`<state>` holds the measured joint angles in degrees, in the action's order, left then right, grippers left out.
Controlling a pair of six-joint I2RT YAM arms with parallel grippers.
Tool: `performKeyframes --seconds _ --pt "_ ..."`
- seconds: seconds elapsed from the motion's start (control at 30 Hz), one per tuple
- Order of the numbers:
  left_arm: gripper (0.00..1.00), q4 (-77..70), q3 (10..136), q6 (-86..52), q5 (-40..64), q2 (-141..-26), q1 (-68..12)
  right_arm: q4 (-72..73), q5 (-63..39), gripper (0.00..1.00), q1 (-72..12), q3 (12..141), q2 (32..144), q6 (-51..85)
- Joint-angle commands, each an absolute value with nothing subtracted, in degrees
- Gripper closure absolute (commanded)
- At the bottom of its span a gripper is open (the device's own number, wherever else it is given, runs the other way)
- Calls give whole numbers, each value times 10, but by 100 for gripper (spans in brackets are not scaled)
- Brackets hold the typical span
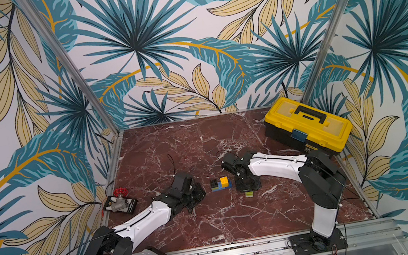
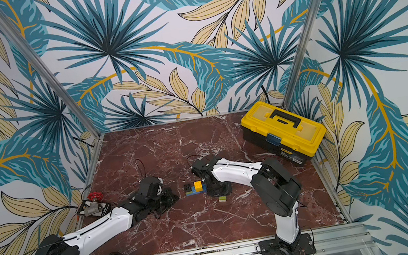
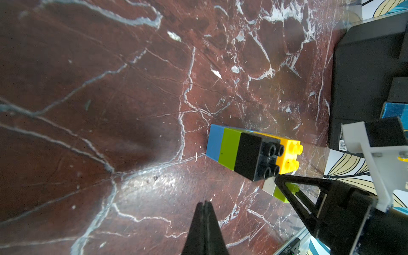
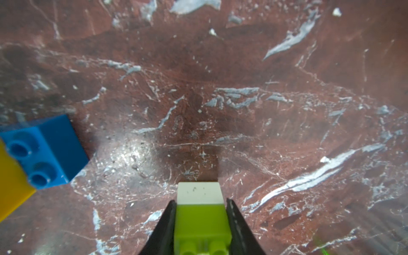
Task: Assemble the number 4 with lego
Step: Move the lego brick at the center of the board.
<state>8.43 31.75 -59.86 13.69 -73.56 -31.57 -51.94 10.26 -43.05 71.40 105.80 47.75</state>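
Right wrist view: we see the joined lime-green and white plastic bricks [image 4: 202, 220] lying on the red marble tabletop [image 4: 220, 88], our right gripper [image 4: 201, 201] pinching the green half, near the blue-based brick stack [image 4: 44, 152]. Our left gripper [image 3: 205, 205] is closed, empty.

table [image 3: 110, 110]: dark red marble with pale veins
left gripper [image 3: 205, 202]: fingers pressed together, holding nothing
joined bricks [image 3: 249, 154]: blue, lime-green, black in a row; yellow beside the black
right gripper [image 3: 279, 184]: one finger visible against the white-and-green pair [image 3: 269, 187], just beside the joined bricks
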Motion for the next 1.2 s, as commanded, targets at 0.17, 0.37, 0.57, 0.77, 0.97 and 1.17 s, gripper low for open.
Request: performKeyframes --seconds 0.17,0.37,0.57,0.77,0.97,1.17 --pt "100 74 321 -606 145 -750 -326 -541 122 74 -420 788 1102 430" --pt "100 65 319 -620 156 -764 -342 -542 101 75 -404 828 1149 403" --pt "100 46 321 -635 161 -781 -354 -542 101 69 -403 827 1156 399" --pt "100 22 332 -640 165 -819 -358 -550 107 52 -402 833 1141 393" --pt "100 0 355 -636 173 -870 -359 -578 120 40 -405 855 1100 387" --pt "100 -15 394 -622 150 -918 -352 -606 148 38 -418 870 1072 367"
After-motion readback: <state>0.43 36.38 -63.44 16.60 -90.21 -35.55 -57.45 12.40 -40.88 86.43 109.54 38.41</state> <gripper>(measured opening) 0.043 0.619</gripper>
